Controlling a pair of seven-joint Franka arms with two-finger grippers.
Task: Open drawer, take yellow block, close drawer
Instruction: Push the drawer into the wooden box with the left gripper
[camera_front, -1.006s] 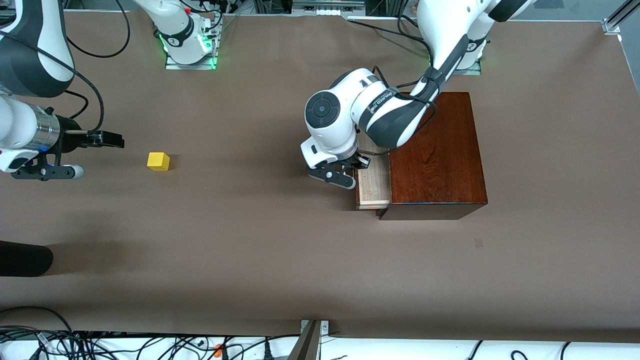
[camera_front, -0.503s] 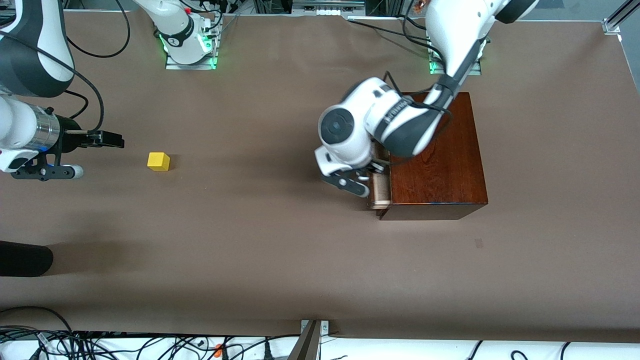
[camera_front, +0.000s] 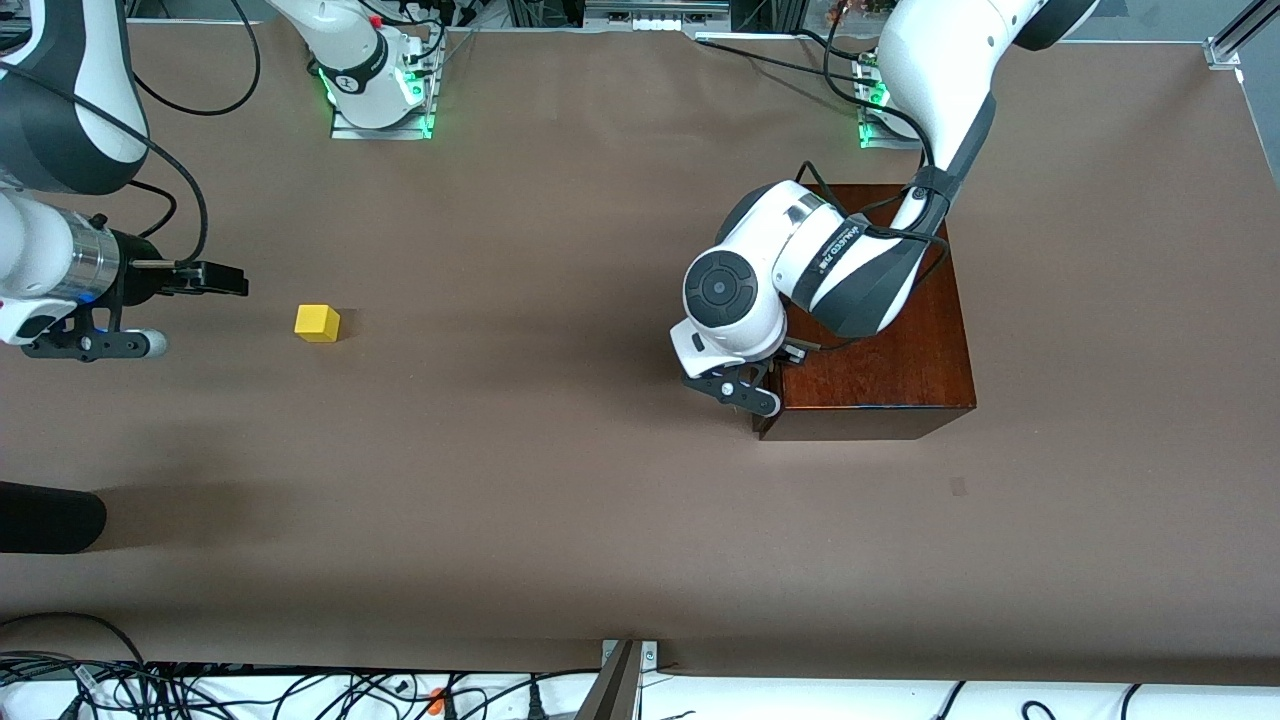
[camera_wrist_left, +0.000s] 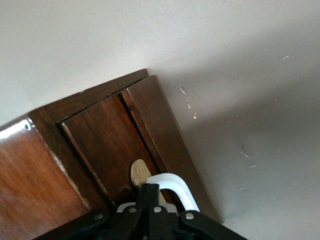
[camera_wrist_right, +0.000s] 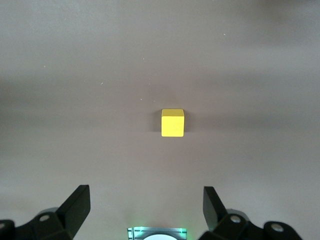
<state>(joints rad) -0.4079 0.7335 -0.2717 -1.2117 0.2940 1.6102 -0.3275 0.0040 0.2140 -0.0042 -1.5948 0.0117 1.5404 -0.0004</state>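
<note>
Table (camera_front: 560, 520): covered edge to edge in matte brown sheeting, faintly creased, filling most of the front view; soft arm shadows at mid left.
Room: cable tangle (camera_front: 200, 690) on a pale floor strip along the bottom of the frame; green-lit arm bases (camera_front: 380, 100) at the top; metal framing at the top right corner.
Wooden box (camera_front: 880, 330): dark reddish-brown, polished, at right of centre in the front view, toward the left arm's end of the table.
Drawer (camera_wrist_left: 112, 150): pushed in, front panel about flush with the box face in the left wrist view, though only part of the panel shows there.
Handle (camera_wrist_left: 172, 185): white, U-shaped, at the bottom centre of the left wrist view.
Left gripper (camera_front: 762, 378): at the drawer front, low beside the box; fingers (camera_wrist_left: 149, 197) clenched together at the white handle, with nothing clamped between them.
Right gripper (camera_front: 215, 279): at the left edge of the front view, spread wide and grasping nothing; arm waiting there, tips pointed at the block in the right wrist view.
Yellow block (camera_front: 317, 322): small bright cube on the bare sheeting at mid left of the front view, just beside the right gripper's tips and apart from them, well apart from the box; centred in the right wrist view (camera_wrist_right: 172, 123).
</note>
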